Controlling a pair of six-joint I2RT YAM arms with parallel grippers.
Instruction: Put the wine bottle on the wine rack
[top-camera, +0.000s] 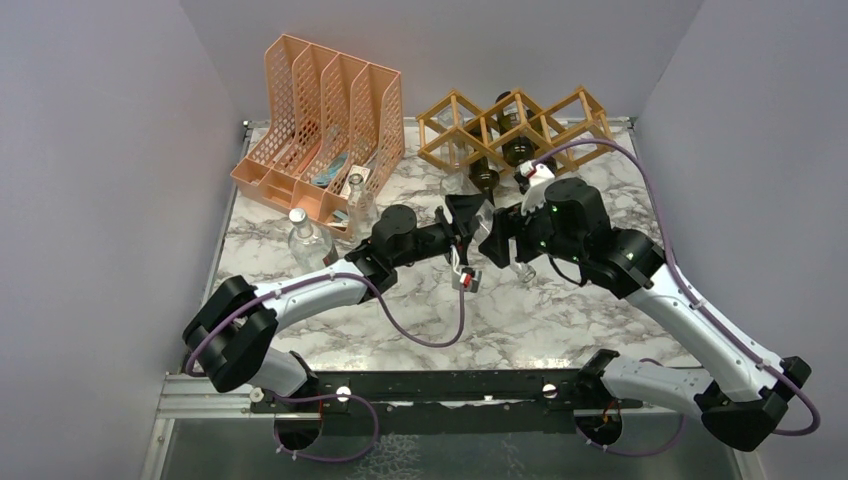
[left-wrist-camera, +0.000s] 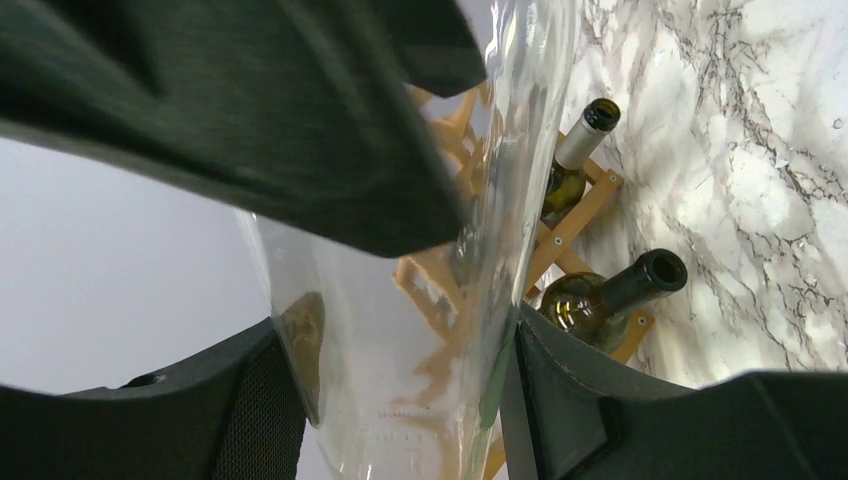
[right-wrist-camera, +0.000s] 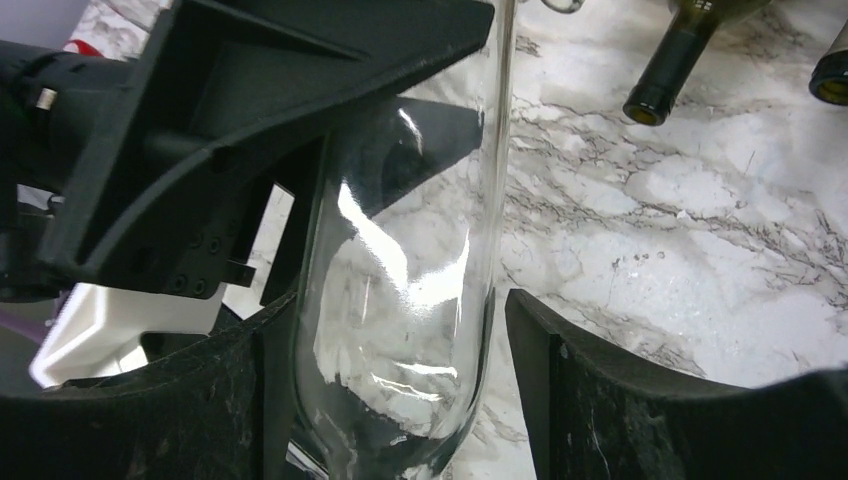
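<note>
Clear glass wine bottle (right-wrist-camera: 410, 240), base toward the wine rack, left end effector (left-wrist-camera: 395, 360) clamping it, right end effector (right-wrist-camera: 400, 330) open

White-and-black left arm (top-camera: 300, 290) and right arm (top-camera: 690, 320) are seen bent inward, wrists set face to face. The left end effector (top-camera: 472, 222) is clamped on a clear glass wine bottle (left-wrist-camera: 400, 330). The right end effector (top-camera: 508, 235) is spread around it, with a gap beside one finger.

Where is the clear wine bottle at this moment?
The clear wine bottle is at mid-table in the top view, gripped by the left gripper with the right gripper around it, just in front of the wine rack.
</note>
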